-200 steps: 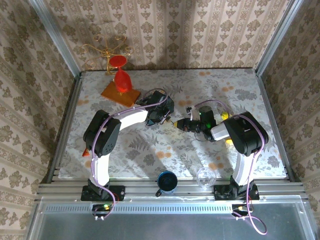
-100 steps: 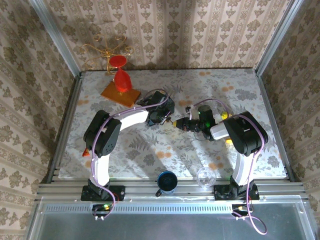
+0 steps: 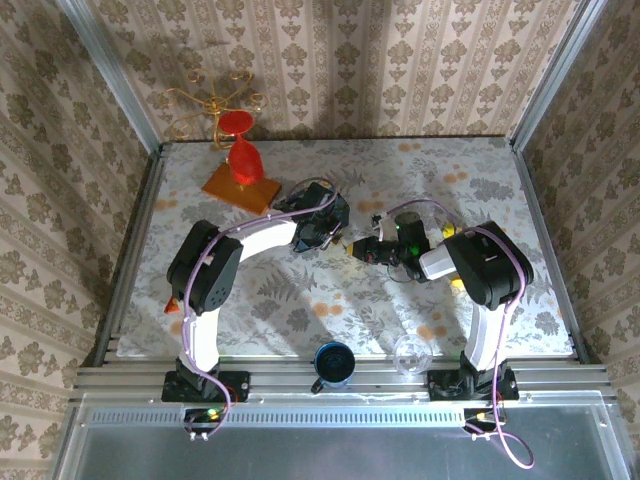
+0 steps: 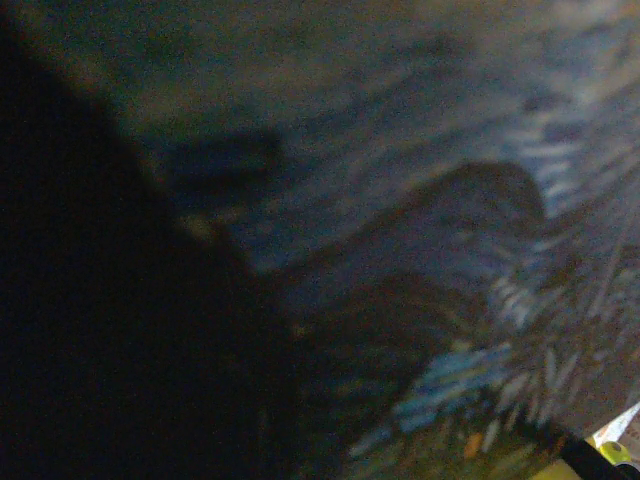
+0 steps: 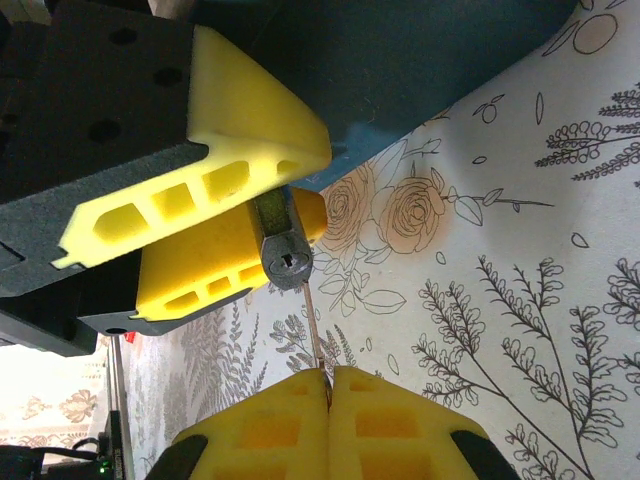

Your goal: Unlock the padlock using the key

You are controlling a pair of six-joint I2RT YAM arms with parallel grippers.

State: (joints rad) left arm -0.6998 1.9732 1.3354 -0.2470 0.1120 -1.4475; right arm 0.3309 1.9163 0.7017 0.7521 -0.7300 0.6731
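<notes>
The tiny grey padlock [image 5: 283,255] is pinched between the two yellow fingers [image 5: 225,140] of my left gripper [image 3: 343,241], its keyhole face turned toward my right wrist camera. My right gripper [image 5: 328,378] is shut on the key [image 5: 314,335], whose thin blade sticks out toward the padlock. The blade's tip reaches the lower rim of the padlock's face, just beside the keyhole slot and not in it. In the top view the two grippers meet nose to nose at mid-table, the right gripper [image 3: 360,248] just right of the left. The shackle is hidden between the left fingers.
A blue swirl-painted tin [image 4: 480,280] lies right under the left wrist. A red glass on an orange base [image 3: 243,165] and a gold wire stand [image 3: 213,105] are at the back left. A blue cup [image 3: 333,362] and a clear glass [image 3: 410,352] stand at the near edge.
</notes>
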